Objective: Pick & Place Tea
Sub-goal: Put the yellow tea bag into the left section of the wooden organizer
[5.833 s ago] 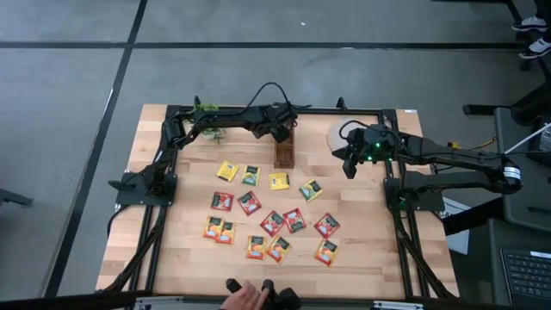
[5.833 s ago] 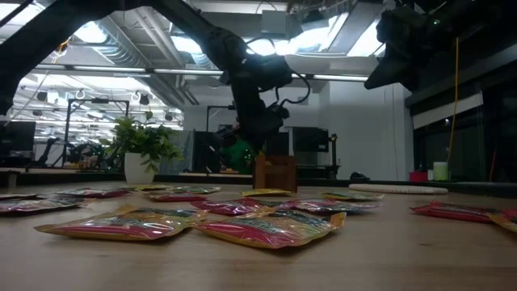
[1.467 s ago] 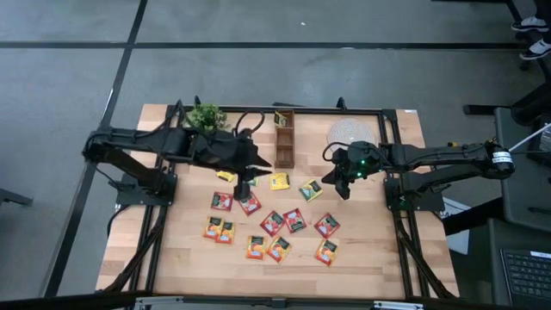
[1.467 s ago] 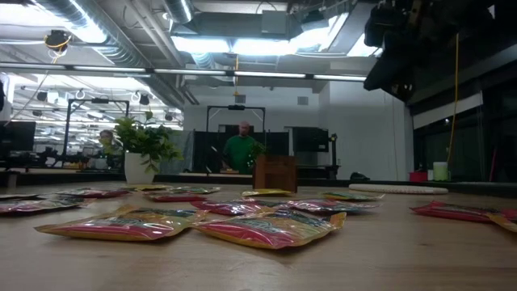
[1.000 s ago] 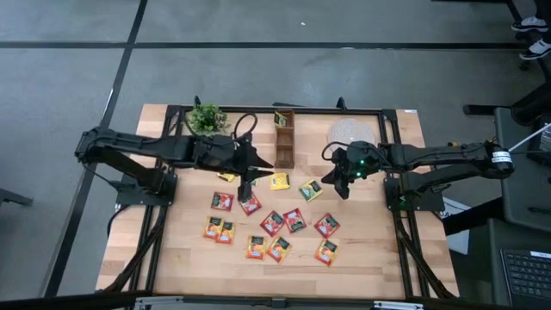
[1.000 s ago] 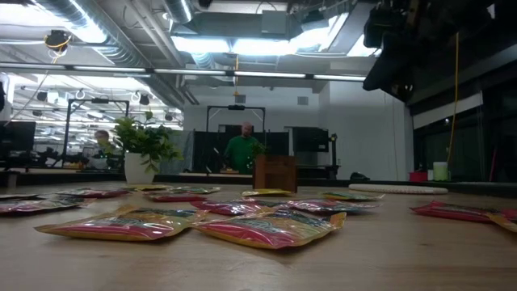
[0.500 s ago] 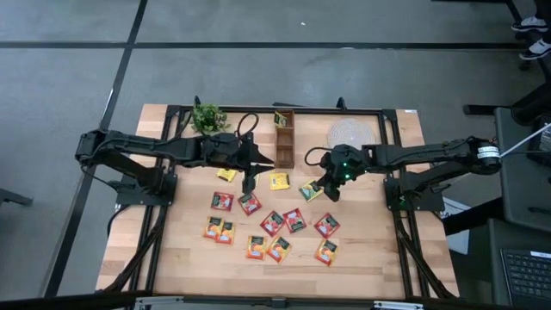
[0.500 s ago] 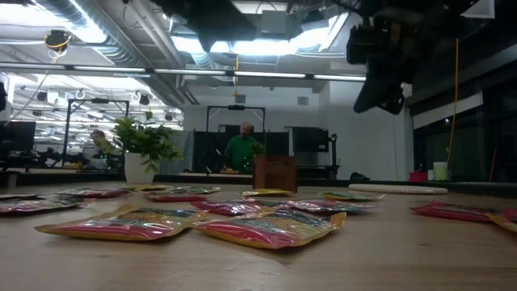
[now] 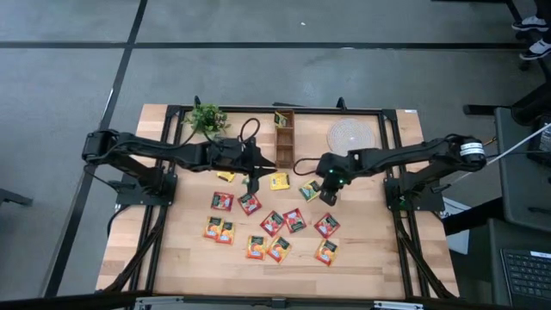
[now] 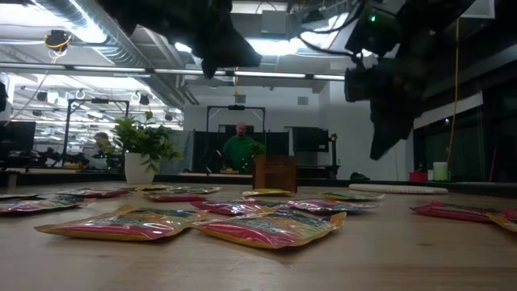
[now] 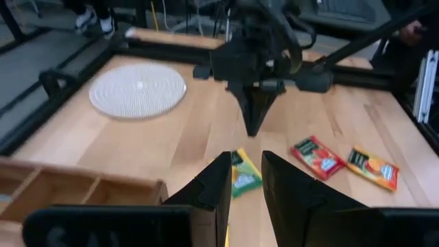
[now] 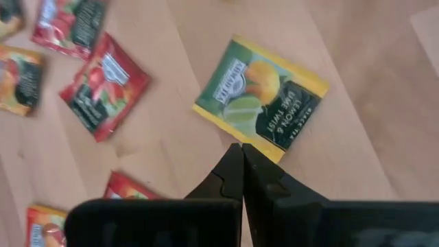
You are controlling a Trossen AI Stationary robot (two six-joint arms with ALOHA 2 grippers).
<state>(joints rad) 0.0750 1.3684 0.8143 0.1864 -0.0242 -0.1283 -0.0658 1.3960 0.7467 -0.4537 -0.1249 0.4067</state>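
Right gripper (image 12: pixel 241 159) has its fingers pinched together, holding nothing, tips poised over the near edge of a green-and-yellow tea sachet (image 12: pixel 261 99), roughly 1 o'clock from table centre. Left gripper (image 11: pixel 245 180) hovers at about 11 o'clock with a narrow gap between its fingers, empty. Many other sachets (image 9: pixel 272 222) lie scattered flat toward 6 o'clock on the table (image 9: pixel 370 258).

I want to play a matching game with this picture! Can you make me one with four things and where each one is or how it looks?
Things:
1. potted plant
2. round woven mat
3. right gripper
4. wooden organizer box

Clues:
A. shut, just above a green-and-yellow tea sachet
B. far left corner of the table
C. far side, toward the right
D. far side, middle

Pairs: 1-B, 2-C, 3-A, 4-D
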